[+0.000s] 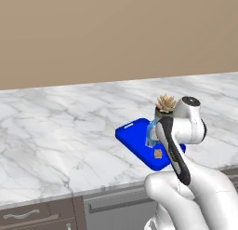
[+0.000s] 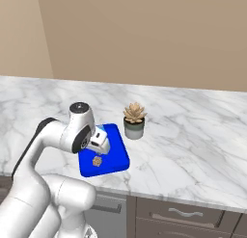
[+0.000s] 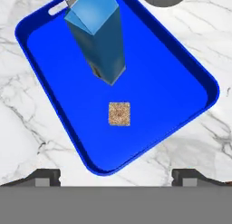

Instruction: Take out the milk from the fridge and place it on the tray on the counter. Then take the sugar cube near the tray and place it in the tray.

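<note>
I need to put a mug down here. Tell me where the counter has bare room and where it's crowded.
The counter lies bare to the left of the tray in the left base view, and also to the right of the potted plant in the right base view. It is crowded on the tray, where the milk and the sugar cube sit, with the plant close behind its far edge.

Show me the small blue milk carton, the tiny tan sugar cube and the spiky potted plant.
Blue milk carton (image 3: 97, 41): hand view, its front side.
Tan sugar cube (image 3: 119, 114): hand view, top face.
Spiky potted plant (image 2: 134, 119): right base view, leaves above pot.
</note>
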You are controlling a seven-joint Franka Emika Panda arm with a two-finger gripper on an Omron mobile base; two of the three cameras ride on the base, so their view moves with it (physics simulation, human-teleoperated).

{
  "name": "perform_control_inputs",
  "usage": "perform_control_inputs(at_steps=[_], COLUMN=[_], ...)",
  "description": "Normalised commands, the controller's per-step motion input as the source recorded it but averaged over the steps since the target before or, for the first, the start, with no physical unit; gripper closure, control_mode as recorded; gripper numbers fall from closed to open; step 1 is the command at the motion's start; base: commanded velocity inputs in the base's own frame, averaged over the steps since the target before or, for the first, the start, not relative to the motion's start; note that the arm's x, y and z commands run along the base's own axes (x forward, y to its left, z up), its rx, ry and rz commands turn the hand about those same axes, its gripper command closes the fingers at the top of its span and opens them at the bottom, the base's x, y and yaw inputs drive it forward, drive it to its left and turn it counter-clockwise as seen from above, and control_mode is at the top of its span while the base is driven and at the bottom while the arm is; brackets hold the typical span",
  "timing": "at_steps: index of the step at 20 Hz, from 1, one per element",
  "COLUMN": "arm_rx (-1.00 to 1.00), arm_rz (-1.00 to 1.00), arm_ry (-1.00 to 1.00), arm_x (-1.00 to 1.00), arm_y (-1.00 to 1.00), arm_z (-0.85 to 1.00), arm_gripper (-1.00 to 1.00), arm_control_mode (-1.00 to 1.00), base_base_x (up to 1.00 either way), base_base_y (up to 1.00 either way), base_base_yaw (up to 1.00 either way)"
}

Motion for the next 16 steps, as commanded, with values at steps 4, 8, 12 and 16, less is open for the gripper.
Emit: perform_control_inputs(at_steps=[4, 8, 12, 16], arm_rx=[0.01, 0.00, 0.01, 0.00], arm_rz=[0.01, 0.00, 0.00, 0.00], arm_ry=[-0.22, -0.20, -0.18, -0.14], arm_x=[-0.76, -0.83, -0.95, -0.91], arm_y=[0.00, 0.00, 0.00, 0.00], arm_z=[1.00, 1.00, 1.00, 1.00], arm_gripper=[-1.00, -1.00, -1.00, -1.00], arm_control_mode=[-1.00, -1.00, -1.00, -1.00], base_base_x=[0.00, 0.00, 0.00, 0.00], base_base_y=[0.00, 0.00, 0.00, 0.00], base_base_yaw=[0.00, 0.00, 0.00, 0.00])
